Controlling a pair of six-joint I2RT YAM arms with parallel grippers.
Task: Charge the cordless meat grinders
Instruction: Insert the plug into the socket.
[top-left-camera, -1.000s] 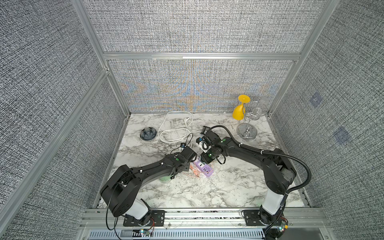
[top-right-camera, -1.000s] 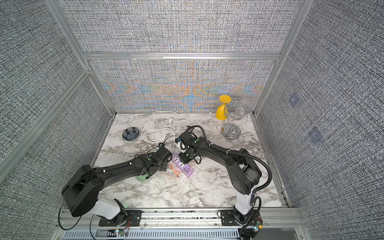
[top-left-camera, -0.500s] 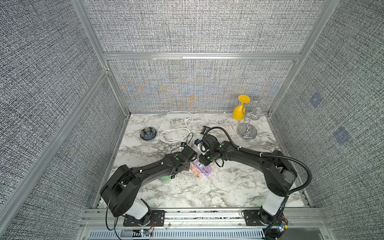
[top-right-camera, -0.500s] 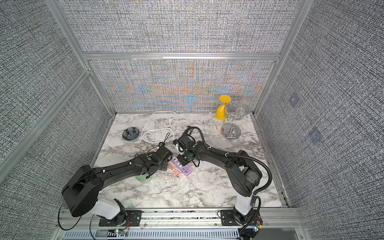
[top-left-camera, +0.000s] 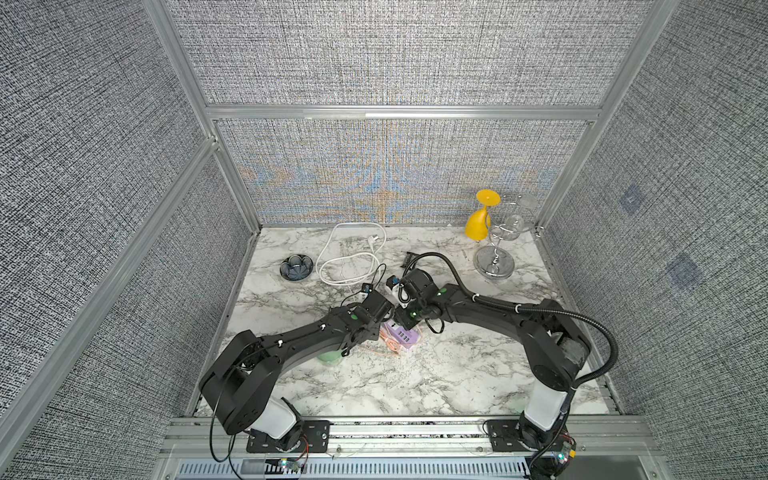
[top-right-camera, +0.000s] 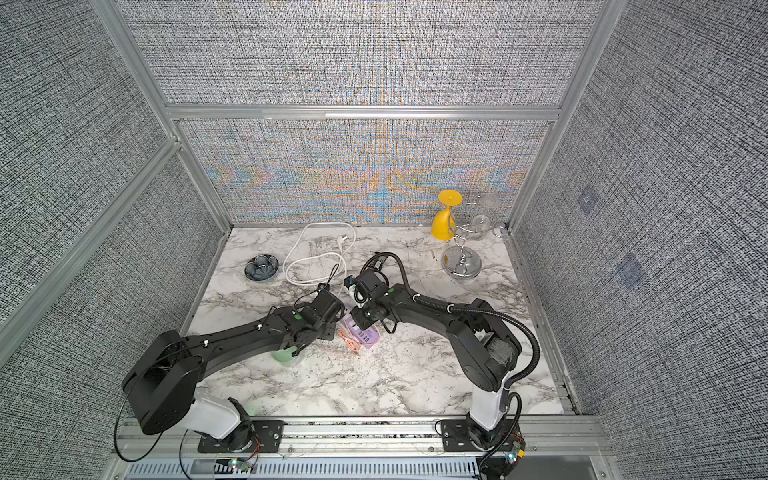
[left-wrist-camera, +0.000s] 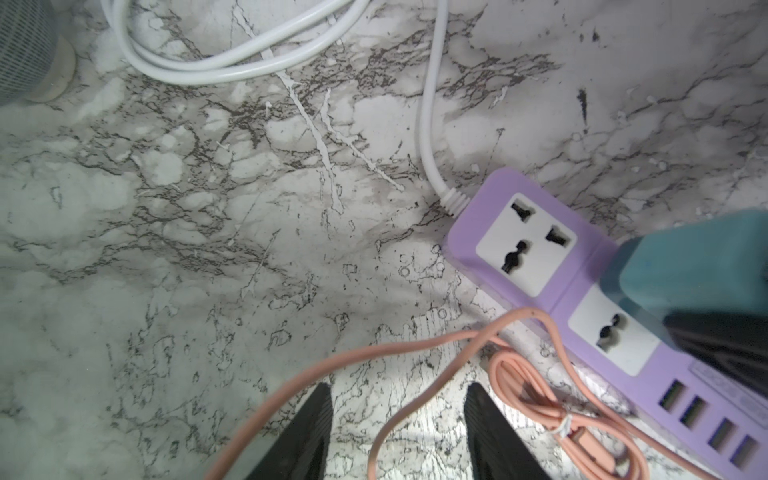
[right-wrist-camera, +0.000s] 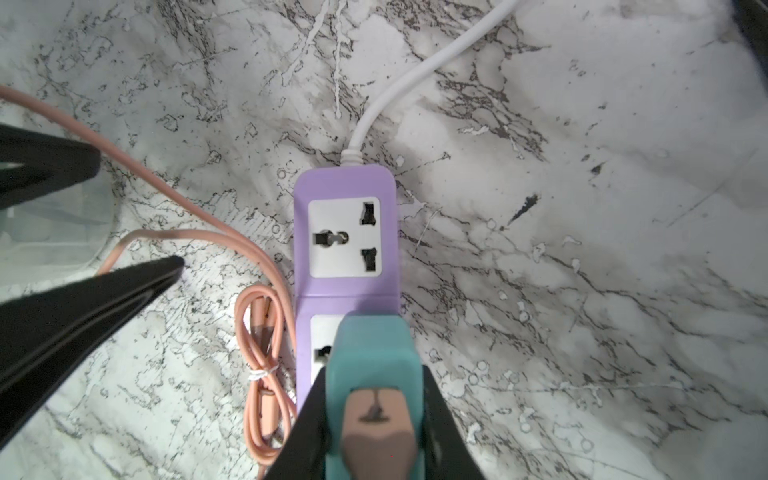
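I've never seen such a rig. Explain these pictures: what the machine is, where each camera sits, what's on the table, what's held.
Two black robot arms stand over a marble table. Both top views look down from above; each wrist view looks along one arm's gripper. The right gripper is shut on a teal charger, over a purple power strip. The left gripper is open, above a pink cable. The mint-green grinder sits half hidden under the left arm. Farther back: a dark bowl, a white cord, a glass rack.
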